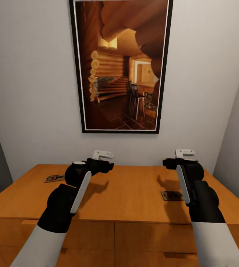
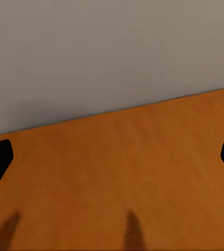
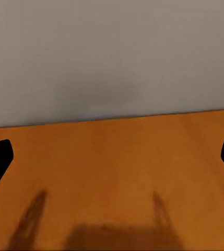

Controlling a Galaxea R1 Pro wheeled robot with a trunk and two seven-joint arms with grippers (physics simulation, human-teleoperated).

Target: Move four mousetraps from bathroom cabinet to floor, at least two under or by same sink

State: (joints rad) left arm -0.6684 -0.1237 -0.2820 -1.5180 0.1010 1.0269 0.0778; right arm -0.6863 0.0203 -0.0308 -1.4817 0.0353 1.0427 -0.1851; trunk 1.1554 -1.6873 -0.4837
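Both arms hovering over the orange dresser (image 1: 134,193), facing the wall.

I am holding the left tool (image 2: 112,157) and right tool (image 3: 112,157) above the worktop, each with fingers spread wide apart and gripping nothing. One mousetrap (image 1: 54,178) is lying near the dresser's left edge; another mousetrap (image 1: 172,195) is sitting just beside my right arm. A framed picture (image 1: 121,65) is hanging above.

1. In front of me stands an orange wooden dresser (image 1: 127,196) with a flat top, its back edge against the pale wall and drawer fronts below its front edge.
2. One mousetrap (image 1: 54,178) lies flat near the top's left edge, toward the back.
3. A second mousetrap (image 1: 171,195) lies flat right of the middle, partly behind my right arm.
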